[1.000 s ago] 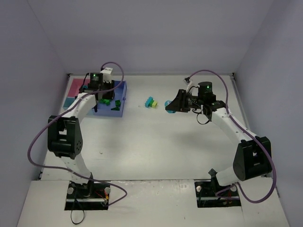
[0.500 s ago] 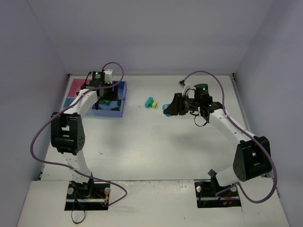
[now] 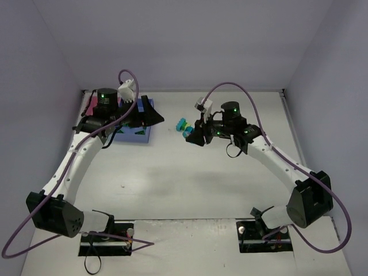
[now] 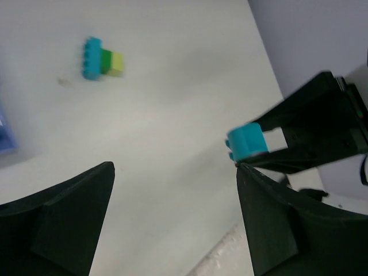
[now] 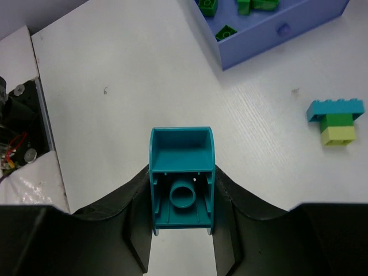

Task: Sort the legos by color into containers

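Several dark green legos (image 5: 227, 33) already in blue tray (image 5: 276, 40). Right tool (image 5: 181, 198) clamped on teal brick (image 5: 181, 150), above table (image 5: 115, 86). Left tool (image 4: 172, 218) fingers apart, empty. Teal-green-yellow stack (image 5: 335, 118) unsorted on table, near tray.

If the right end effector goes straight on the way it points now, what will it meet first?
Probably the bare table: the right end effector, holding a teal brick, aims at open surface beside the blue tray. Depth is unclear.
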`<state>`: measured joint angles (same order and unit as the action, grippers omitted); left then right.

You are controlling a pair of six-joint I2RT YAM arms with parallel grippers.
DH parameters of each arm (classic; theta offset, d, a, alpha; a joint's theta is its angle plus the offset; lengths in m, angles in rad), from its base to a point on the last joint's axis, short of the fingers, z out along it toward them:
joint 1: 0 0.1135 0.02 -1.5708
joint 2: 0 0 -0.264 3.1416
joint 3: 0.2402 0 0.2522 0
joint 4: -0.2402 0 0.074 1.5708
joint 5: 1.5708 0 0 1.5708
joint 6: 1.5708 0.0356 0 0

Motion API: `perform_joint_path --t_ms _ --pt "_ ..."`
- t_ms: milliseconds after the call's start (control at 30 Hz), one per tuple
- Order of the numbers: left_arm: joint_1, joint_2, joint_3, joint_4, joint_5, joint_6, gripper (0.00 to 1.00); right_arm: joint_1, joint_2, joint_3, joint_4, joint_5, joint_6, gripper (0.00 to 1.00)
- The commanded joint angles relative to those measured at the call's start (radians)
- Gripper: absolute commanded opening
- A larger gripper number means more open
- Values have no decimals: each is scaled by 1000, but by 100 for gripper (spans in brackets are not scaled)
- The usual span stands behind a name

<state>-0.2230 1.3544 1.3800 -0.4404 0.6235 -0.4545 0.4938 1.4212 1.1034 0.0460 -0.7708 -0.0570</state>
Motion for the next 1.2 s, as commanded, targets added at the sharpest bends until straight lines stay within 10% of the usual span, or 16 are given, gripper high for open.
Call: perform_joint_path --t_ms 0,800,1167 --pt "-56 -64 -42 61 119 -157 80 17 -74 52 83 -5 -145 3" --pt "-291 -17 -36 62 56 -299 80 166 -99 89 89 2 -262 11" --pt "-326 8 -24 52 2 -263 50 173 -77 99 91 18 -270 12"
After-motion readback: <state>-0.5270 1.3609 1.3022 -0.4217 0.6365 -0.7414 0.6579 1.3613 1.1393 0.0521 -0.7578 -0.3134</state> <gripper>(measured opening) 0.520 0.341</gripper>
